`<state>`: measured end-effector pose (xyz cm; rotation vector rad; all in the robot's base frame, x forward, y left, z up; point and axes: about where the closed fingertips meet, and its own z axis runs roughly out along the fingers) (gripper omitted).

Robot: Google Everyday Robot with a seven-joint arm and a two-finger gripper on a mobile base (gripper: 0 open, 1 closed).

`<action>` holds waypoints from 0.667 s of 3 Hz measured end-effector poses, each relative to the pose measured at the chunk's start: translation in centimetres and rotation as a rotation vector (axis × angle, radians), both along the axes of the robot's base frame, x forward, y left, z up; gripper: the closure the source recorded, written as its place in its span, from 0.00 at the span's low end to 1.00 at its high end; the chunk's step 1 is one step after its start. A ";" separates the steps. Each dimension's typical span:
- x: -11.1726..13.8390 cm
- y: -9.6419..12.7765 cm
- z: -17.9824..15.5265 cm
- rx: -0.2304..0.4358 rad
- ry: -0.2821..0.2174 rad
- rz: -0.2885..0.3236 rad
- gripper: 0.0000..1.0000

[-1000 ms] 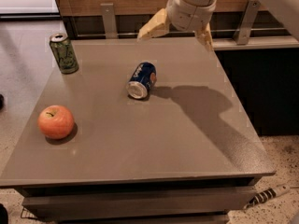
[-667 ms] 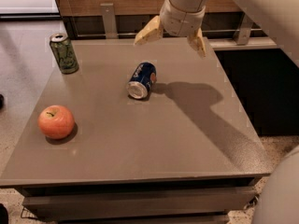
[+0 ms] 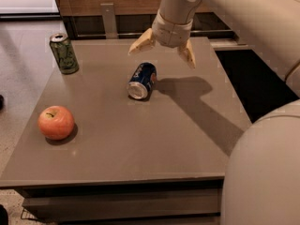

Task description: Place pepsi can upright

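The pepsi can (image 3: 142,80) lies on its side near the middle of the grey table (image 3: 122,144), its silver end facing the front. It is dark blue with white lettering. My gripper (image 3: 162,53) hangs above and just behind the can, fingers spread wide and empty. One tan fingertip (image 3: 138,45) sits up and left of the can, the other to its upper right. The gripper is apart from the can.
A green can (image 3: 63,53) stands upright at the table's back left corner. A red-orange apple (image 3: 56,122) sits at the front left. My white arm fills the right side of the view. A wooden wall unit runs behind the table.
The gripper has moved left and toward the pepsi can, coming lower over it. The can, apple and green can have not moved.
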<state>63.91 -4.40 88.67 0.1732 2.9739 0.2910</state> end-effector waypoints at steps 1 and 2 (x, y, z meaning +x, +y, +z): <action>0.2 1.0 -1.1 -0.028 0.039 -0.005 0.00; 0.8 3.0 -2.2 -0.037 0.069 0.024 0.00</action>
